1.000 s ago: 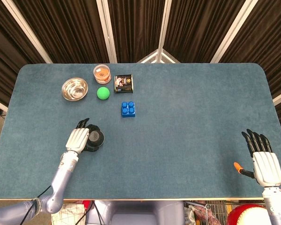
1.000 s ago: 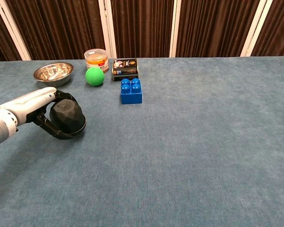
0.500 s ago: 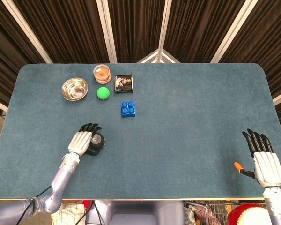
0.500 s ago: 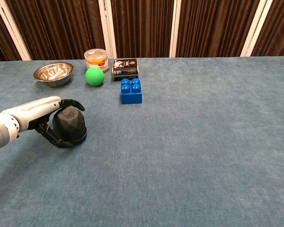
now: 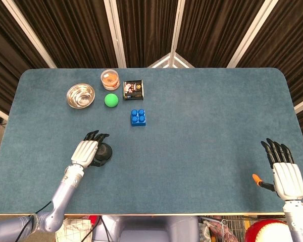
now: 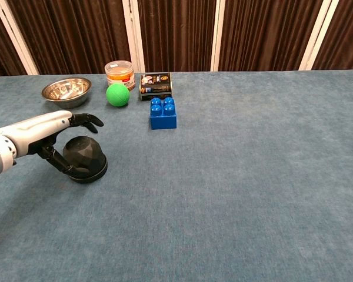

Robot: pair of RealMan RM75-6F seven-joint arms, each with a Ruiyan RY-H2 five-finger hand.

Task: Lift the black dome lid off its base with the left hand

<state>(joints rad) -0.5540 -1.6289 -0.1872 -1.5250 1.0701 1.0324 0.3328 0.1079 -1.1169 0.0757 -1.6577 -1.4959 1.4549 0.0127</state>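
Left hand (image 6: 44, 134) hovers over the black dome lid (image 6: 84, 157), fingers spread wide above it, thumb reaching down the lid's near-left side, holding nothing. The lid sits flat on the blue desk (image 6: 253, 176), on the near-left of the blue brick (image 6: 163, 113). Beyond the brick: green ball (image 6: 117, 94), steel bowl (image 6: 66, 91), orange-filled jar (image 6: 120, 73), small dark box (image 6: 156, 82). Right hand (image 5: 285, 174) hovers open above the desk's near-right edge, well away from the lid.

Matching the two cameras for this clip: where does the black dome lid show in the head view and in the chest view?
Head view: black dome lid lower left, partly under the left hand.
Chest view: left of centre, below that hand.
Shared landmark: blue studded toy brick, beyond it, to its right.
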